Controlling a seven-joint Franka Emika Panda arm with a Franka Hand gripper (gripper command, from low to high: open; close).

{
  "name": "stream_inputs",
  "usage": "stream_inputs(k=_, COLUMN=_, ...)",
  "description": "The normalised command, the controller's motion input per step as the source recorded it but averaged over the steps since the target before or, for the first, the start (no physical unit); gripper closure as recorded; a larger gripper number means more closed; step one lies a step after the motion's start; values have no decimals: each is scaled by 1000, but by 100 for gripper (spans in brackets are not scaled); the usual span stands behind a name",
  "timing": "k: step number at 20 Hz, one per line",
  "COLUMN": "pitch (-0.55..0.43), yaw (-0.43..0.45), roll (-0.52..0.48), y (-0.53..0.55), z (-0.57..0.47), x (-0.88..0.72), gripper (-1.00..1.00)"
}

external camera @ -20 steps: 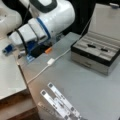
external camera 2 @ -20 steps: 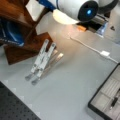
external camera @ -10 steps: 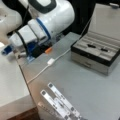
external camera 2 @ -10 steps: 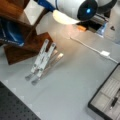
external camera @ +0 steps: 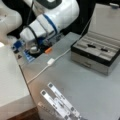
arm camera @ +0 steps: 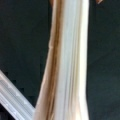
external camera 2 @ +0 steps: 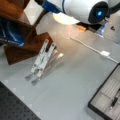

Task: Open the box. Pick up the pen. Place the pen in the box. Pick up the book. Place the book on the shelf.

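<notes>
In a front view, the arm [external camera: 50,17] is reaching down at the far left end of the bench [external camera: 82,82], next to the shelf [external camera: 10,82] with its cream top. The gripper itself is hiding behind the wrist, so I cannot tell how it is set. The box [external camera: 95,57] is standing open at the right with its lid up. 2 dark sticks are lying in its padded slots, and 1 of them is likely the pen [external camera: 91,45]. That would mean the box steps are already done. A white cable block [external camera: 50,61] and an orange piece [external camera: 48,50] are lying between the arm and the box. A folded metal stand [external camera: 60,105] is lying near the bottom edge.

In a front view, the shelf [external camera 2: 15,50] is showing as dark brown wood at the left, with a blue item [external camera 2: 10,32] inside. The stand [external camera 2: 42,60] is lying just beside the shelf's foot, close under the arm's path. The box [external camera 2: 105,100] is sitting well apart at the bottom right.

In the wrist view, the book [arm camera: 67,62] is filling the middle, edge-on and upright, with its pale pages facing the camera. Judging by that closeness, the arm has probably just let go of it upright on the shelf. No part of the gripper is showing here.
</notes>
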Motion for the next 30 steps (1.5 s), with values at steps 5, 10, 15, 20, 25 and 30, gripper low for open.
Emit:
stream_inputs(k=5, pitch=20, yaw=-192, roll=233, y=529, z=181, x=256, gripper=-100)
stream_inputs(k=10, pitch=42, yaw=-309, roll=290, y=423, z=112, x=413, gripper=-100)
stream_inputs(k=15, pitch=13, yaw=-481, roll=359, y=457, z=-31, x=522, gripper=-100)
stream_inputs(k=20, pitch=-102, yaw=-625, roll=457, y=446, z=-136, x=475, gripper=-100)
stream_inputs(k=25, pitch=-107, yaw=-523, roll=491, y=385, z=-190, x=308, gripper=-100)
stream_inputs(k=30, pitch=-181, yaw=-301, roll=604, y=155, z=-183, x=105, gripper=-100)
